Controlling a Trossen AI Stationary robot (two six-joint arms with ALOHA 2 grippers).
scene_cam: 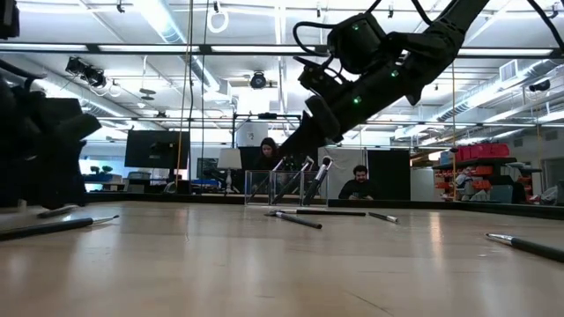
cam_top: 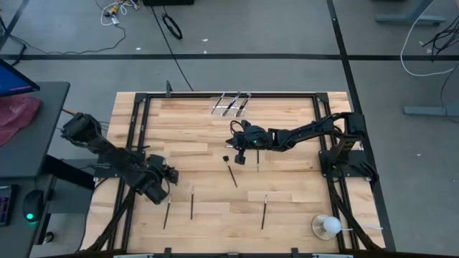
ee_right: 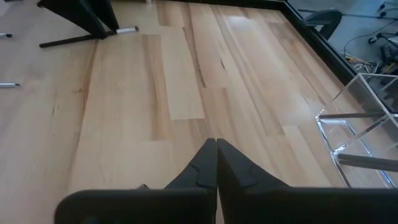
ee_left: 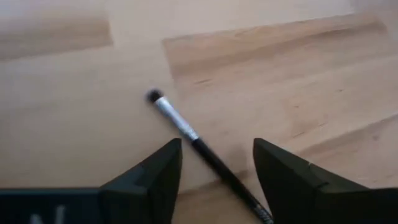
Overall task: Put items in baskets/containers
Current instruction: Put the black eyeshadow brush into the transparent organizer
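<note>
You have six makeup brushes on the table (cam_top: pixel 287 179), and one brush (ee_left: pixel 186 134) lies between your open left gripper (ee_left: pixel 217 180) fingers.

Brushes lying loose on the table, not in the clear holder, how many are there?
6 brushes: two side by side at front left, one at front right, two near the centre, one between the left gripper's fingers. The arms may hide more.

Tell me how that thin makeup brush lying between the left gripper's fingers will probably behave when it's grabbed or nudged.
The makeup brush looks stiff, being a straight slim stick, so it likely won't flop. Its round handle lying flat on the smooth wooden table may roll if nudged sideways. It is probably light, and thin enough to slip from the open left gripper.
</note>
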